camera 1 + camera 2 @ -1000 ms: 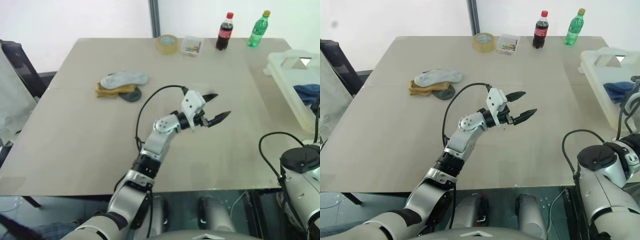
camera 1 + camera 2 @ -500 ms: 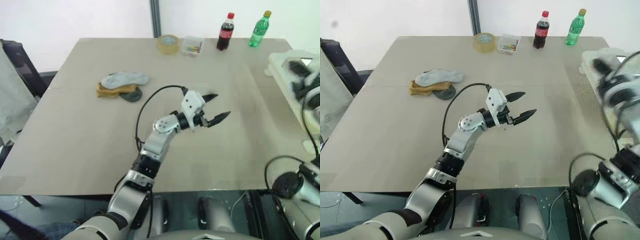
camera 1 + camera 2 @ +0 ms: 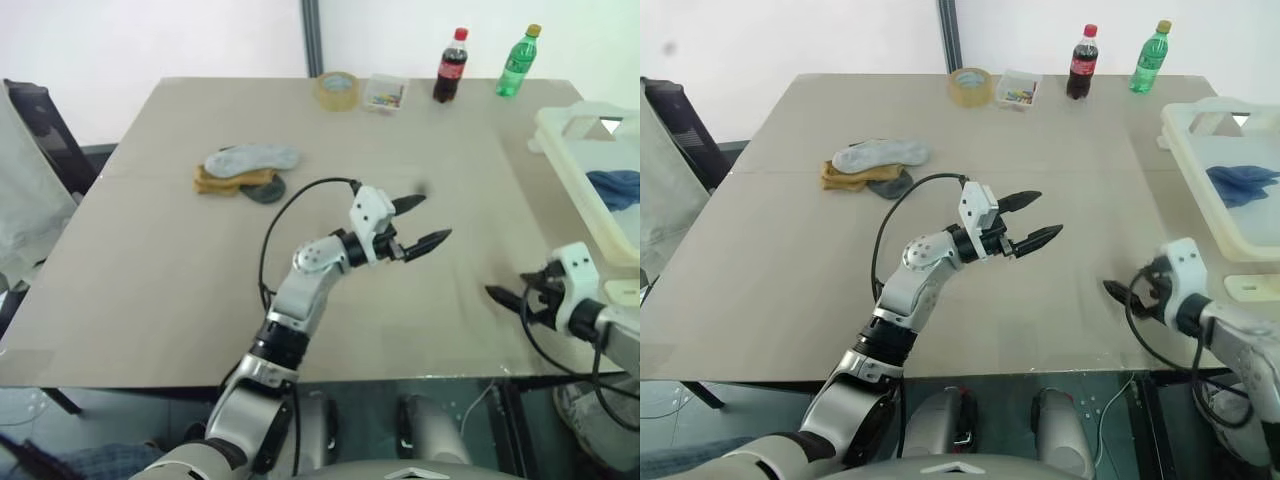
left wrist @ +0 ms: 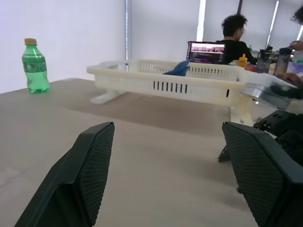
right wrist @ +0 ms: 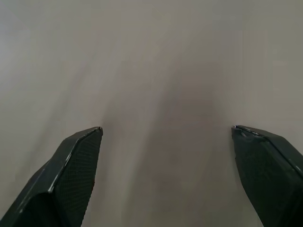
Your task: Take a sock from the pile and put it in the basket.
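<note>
Grey, mustard and dark socks are lying in the pile [image 3: 244, 172] on the table [image 3: 150, 270], far left of centre. Mid-table, the left gripper [image 3: 418, 222] is hovering with its black fingers spread wide, gripping nothing. Further right, near the front edge, the right gripper [image 3: 1122, 293] is pointing left, fingers wide apart and empty. At the far right, the basket [image 3: 1200, 180] is holding a blue sock [image 3: 1238, 183]
</note>
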Robot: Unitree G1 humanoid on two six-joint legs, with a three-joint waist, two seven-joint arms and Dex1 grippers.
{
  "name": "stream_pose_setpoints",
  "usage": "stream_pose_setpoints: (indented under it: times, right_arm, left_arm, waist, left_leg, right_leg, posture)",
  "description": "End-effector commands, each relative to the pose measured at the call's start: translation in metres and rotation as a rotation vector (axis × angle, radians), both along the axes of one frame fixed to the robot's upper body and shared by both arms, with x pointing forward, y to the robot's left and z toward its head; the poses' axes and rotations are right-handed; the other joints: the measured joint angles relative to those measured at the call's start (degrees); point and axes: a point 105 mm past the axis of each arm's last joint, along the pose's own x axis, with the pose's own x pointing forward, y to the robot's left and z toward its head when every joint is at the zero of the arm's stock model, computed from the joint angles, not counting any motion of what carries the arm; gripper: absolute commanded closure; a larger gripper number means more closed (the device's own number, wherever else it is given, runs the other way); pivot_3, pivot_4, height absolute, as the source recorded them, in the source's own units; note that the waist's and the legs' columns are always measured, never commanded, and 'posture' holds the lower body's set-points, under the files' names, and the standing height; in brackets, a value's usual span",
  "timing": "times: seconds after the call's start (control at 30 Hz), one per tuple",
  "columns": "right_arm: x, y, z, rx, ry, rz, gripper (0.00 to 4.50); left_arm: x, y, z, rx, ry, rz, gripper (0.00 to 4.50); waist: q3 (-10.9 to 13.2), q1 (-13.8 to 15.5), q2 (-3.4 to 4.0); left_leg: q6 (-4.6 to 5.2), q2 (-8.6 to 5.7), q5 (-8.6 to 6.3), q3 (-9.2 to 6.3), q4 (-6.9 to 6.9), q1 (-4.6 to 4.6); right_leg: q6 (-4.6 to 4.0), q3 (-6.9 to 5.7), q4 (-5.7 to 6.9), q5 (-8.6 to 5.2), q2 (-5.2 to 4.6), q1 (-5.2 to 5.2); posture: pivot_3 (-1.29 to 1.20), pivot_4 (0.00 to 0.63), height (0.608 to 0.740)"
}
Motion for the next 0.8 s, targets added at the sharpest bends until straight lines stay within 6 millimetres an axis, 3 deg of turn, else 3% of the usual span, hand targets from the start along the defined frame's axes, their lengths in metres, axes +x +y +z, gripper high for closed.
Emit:
stream_pose_setpoints:
  times: [0.03, 0.3, 0.4, 0.6, 0.8]
  right_arm:
    - [-0.009, 0.006, 0.016, -0.001, -0.107, 0.083, 0.05]
    - [-0.055, 0.008, 0.016, 0.002, -0.103, 0.261, 0.05]
    - [-0.059, 0.005, 0.017, 0.017, -0.111, 0.278, 0.05]
    - [-0.063, 0.019, 0.017, 0.074, -0.121, 0.336, 0.05]
    - [-0.065, 0.025, 0.021, 0.092, -0.138, 0.357, 0.05]
  left_arm:
    - [-0.011, -0.004, 0.013, -0.027, -0.038, -0.026, 0.61]
    - [-0.016, -0.002, 0.008, -0.026, -0.023, -0.025, 0.61]
    - [-0.017, -0.001, 0.009, -0.024, -0.021, -0.034, 0.61]
    - [-0.025, 0.008, 0.009, -0.012, -0.005, -0.066, 0.61]
    - [-0.041, 0.041, 0.002, 0.029, 0.082, -0.073, 0.61]
  waist:
    - [0.0, 0.2, -0.02]
    - [0.0, 1.0, -0.08]
    - [0.0, 0.9, -0.08]
    - [0.0, 0.9, -0.07]
    - [0.0, 0.9, -0.06]
  left_leg:
    - [0.0, 0.0, 0.0, 0.01, 0.01, 0.0]
    - [-0.01, -0.03, 0.0, -0.05, 0.06, -0.01]
    - [0.0, -0.03, 0.0, -0.03, 0.12, 0.02]
    - [-0.01, 0.01, 0.0, -0.04, 0.13, 0.08]
    - [-0.01, 0.02, 0.0, -0.04, 0.13, 0.08]
  right_leg:
    - [-0.03, 0.01, 0.0, 0.02, 0.0, 0.0]
    - [-0.11, 0.0, -0.02, 0.05, -0.02, 0.08]
    - [-0.28, 0.02, -0.02, -0.06, -0.02, 0.1]
    - [-0.33, 0.03, 0.01, -0.07, 0.02, 0.13]
    - [-0.34, 0.04, 0.01, -0.06, 0.01, 0.13]
  posture:
    - [0.0, 0.15, 0.74]
    - [0.0, 0.15, 0.74]
    - [0.0, 0.15, 0.74]
    - [0.0, 0.15, 0.74]
    - [0.0, 0.15, 0.74]
